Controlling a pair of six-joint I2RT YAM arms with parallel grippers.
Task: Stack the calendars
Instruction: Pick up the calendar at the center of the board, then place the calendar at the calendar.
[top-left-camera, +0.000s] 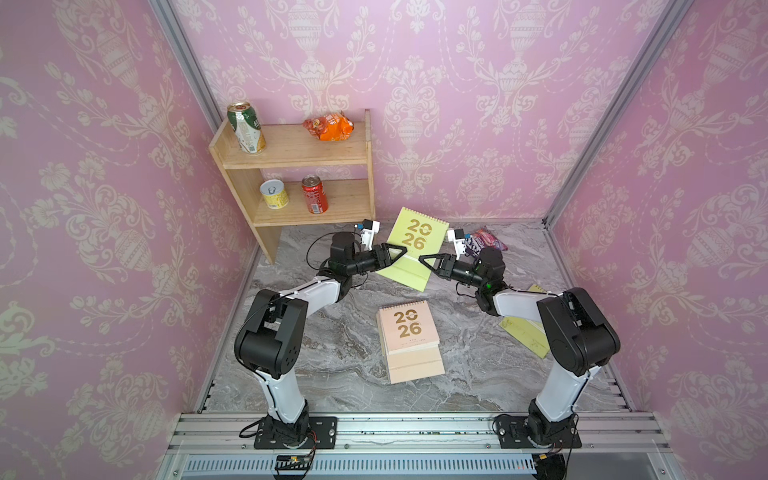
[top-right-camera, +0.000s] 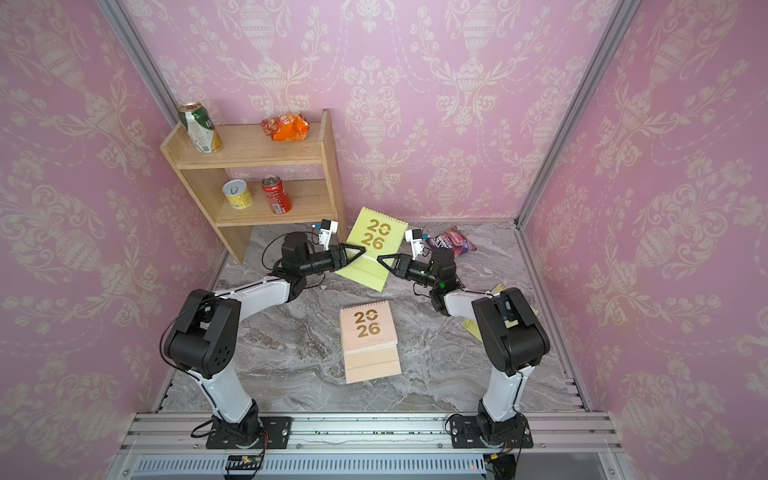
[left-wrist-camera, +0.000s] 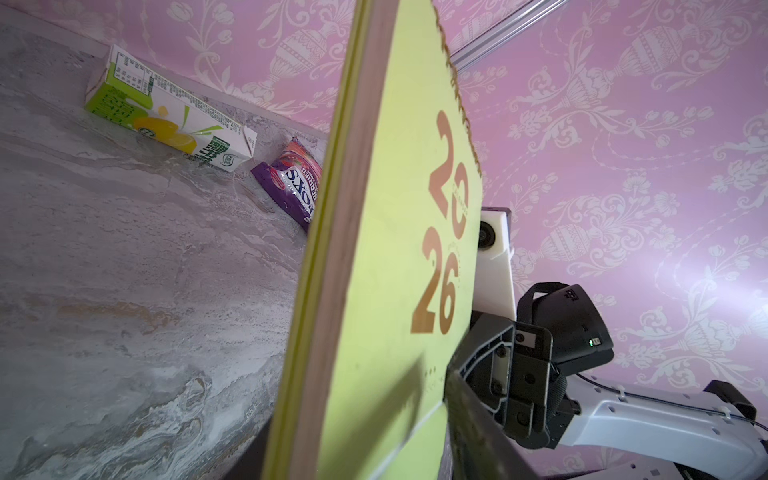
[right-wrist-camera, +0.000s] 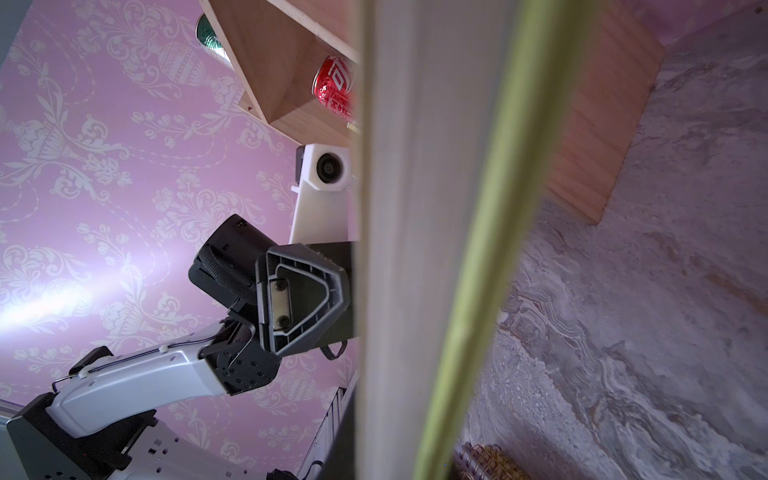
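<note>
Yellow-green calendar (top-left-camera: 523, 334) at four o'clock: mostly hidden under right arm (top-left-camera: 577, 328). Purple packet (top-left-camera: 490, 239) at one o'clock: partly behind wrist camera (top-left-camera: 458, 239). Raised calendar (right-wrist-camera: 415, 208) blurred close-up, half-covering red can (right-wrist-camera: 334, 79).

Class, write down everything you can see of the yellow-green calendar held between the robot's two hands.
The yellow-green calendar is a spiral-bound desk calendar with gold "2026" on a matte card cover; its side edge shows a brown board layer. It is folded: the cover panel stands tilted, spiral edge uppermost, and a plain flap slopes down toward the front. The left hand and right hand clamp its opposite side edges near the fold. Whether it rests on the marble table is unclear.
</note>
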